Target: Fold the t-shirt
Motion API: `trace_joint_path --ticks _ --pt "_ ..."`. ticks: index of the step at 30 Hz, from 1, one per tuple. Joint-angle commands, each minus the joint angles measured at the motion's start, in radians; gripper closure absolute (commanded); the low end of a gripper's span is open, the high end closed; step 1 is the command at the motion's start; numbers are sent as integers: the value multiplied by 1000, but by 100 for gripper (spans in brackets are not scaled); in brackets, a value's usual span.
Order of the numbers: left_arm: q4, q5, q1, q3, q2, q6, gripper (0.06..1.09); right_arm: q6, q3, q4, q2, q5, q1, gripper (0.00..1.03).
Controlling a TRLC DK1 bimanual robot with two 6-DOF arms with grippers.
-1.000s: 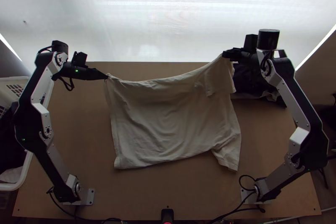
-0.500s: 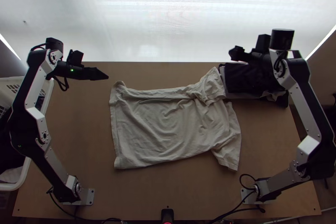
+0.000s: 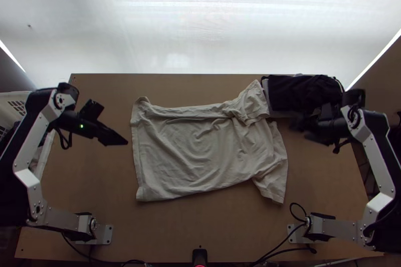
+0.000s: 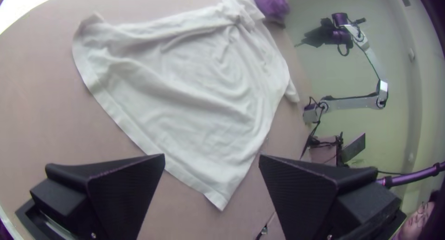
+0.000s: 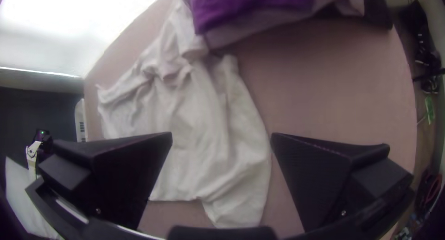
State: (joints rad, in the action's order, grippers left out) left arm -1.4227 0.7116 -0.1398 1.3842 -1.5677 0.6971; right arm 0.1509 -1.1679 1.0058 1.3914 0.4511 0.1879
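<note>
Wooden table (image 3: 165, 232) below, rumpled t-shirt (image 3: 200, 152) across it! Left gripper (image 3: 126, 143) at nine o'clock, right gripper (image 3: 294, 124) near three, both pairs of fingers apart!

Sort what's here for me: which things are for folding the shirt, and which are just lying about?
For the job:
- shirt, spread unevenly, rumpled
- left claw, open
- right claw, open

Probably just lying about:
- dark cloth pile, at the table's far right corner
- white basket, at the left
</note>
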Motion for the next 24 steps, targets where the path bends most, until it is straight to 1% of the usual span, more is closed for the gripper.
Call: trace_joint_path --ticks 1,3,5,7,10,11,13,14,18,24 --pt "31 -34 11 -266 143 39 10 -70 304 -59 -69 23 81 5" --pt "33 -35 -1 -264 149 27 10 -77 341 -65 -74 23 81 5" --pt "33 -41 -12 -258 150 22 10 -83 369 -72 -83 23 81 9" --pt "33 -52 -14 -252 150 21 10 -88 396 -87 -95 21 91 17" --pt "33 -67 -18 -237 150 15 10 -102 436 -118 -97 21 93 27" --pt "33 -69 -21 -229 150 13 10 -105 444 -127 -97 21 93 31" --pt "25 -72 -24 -215 150 10 10 -117 453 -154 -97 20 113 43" --pt "24 -72 -30 -211 152 10 10 -126 456 -168 -92 21 122 47" --pt "11 -74 -44 -214 158 10 10 -162 456 -211 -38 21 130 47" --pt "8 -72 -44 -229 170 1 10 -154 445 -283 23 21 105 48"
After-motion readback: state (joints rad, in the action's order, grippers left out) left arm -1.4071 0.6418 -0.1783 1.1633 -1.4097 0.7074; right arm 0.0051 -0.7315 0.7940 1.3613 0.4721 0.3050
